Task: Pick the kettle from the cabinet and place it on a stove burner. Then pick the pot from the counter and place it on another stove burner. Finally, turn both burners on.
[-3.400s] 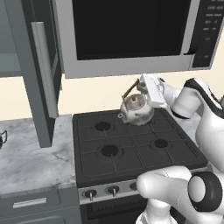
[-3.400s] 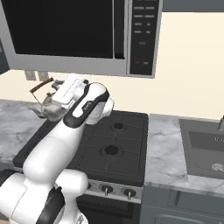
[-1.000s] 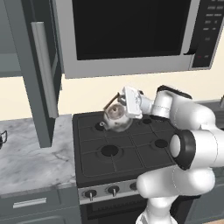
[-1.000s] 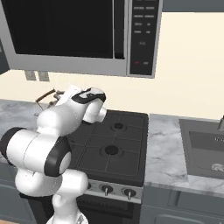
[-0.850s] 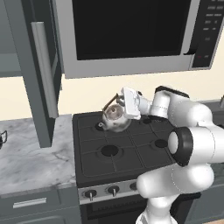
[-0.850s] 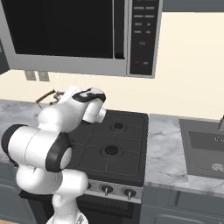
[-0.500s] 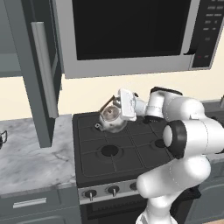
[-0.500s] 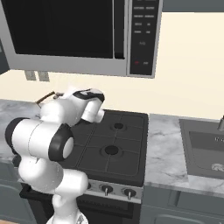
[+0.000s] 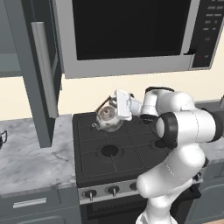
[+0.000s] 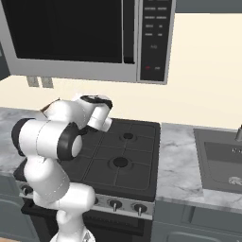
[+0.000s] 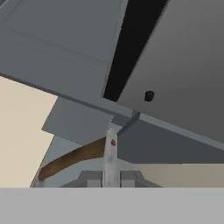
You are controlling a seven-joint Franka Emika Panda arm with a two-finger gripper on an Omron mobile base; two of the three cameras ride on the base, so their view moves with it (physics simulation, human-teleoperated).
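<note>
The silver kettle (image 9: 108, 118) hangs low over the back left burner of the black cooktop (image 9: 131, 151); whether it touches the grate I cannot tell. My gripper (image 9: 115, 104) reaches in from the right and is shut on its arched handle. In the hand view the gripper (image 11: 110, 177) clamps a pale metal strip joined to the brown handle (image 11: 72, 159). The cabinet door (image 9: 30, 74) stands open at the left, its pale bar handle (image 9: 43, 70) facing me. In the right base view my arm (image 10: 71, 123) hides the kettle. The front left burner (image 9: 109, 150) is bare.
A microwave (image 9: 127, 35) hangs close above the cooktop. Knobs (image 9: 90, 194) line the stove front. The marble counter (image 9: 30, 157) lies left of the stove, with a small dark piece (image 9: 2, 138) at the frame's edge. A sink (image 10: 222, 160) sits far right.
The gripper has carried the kettle left and a little lower, from over the stove's back middle to the back left burner. The grip stays shut.
</note>
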